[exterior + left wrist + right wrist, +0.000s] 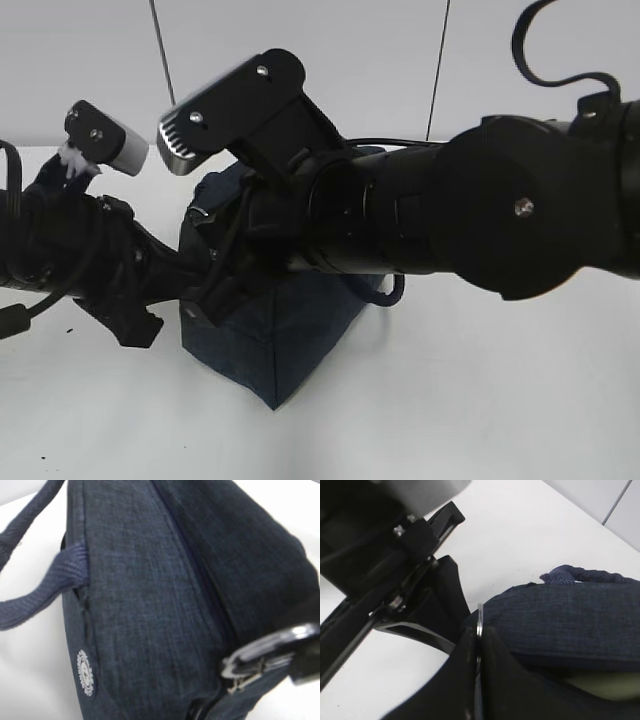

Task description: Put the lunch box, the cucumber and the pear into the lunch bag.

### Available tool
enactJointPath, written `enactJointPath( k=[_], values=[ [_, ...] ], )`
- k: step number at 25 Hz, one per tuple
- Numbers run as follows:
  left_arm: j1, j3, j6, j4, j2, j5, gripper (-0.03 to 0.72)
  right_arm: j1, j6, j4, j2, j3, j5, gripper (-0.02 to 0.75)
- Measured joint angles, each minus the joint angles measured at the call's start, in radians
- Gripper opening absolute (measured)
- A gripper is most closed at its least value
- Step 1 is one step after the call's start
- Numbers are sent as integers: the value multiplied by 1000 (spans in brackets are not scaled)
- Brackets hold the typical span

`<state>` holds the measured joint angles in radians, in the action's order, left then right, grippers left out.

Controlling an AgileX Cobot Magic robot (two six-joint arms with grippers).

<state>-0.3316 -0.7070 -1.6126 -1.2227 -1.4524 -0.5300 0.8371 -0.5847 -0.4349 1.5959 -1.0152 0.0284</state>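
Note:
The dark navy lunch bag [270,340] stands on the white table behind both arms and fills the left wrist view [150,605]. Its zipper runs along the top to a silver ring pull [260,652]. My right gripper [479,630] is shut on that ring pull [479,617]; one of its black fingertips [306,665] shows in the left wrist view. My left gripper's black fingers [437,600] sit against the bag's end; I cannot tell whether they grip. A pale green surface [605,685] shows under the bag's flap. The cucumber and pear are out of view.
The right arm [430,220] reaches across the middle over the bag, and the left arm [80,250] lies low at the left. The bag's loop handles [35,605] hang off its side. White tabletop [480,400] surrounds the bag, with a white wall behind.

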Motion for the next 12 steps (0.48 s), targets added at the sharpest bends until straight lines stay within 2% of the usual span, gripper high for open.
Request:
enactJointPath(
  k=[5,12],
  values=[
    [0,-1,-1,-1,0,-3,-9,-25,-2,-22,0,-17,0,6],
    [0,-5,-1,-2,0,-12,-12,-151,-2,-62,-1,-75,51,6]
  ],
)
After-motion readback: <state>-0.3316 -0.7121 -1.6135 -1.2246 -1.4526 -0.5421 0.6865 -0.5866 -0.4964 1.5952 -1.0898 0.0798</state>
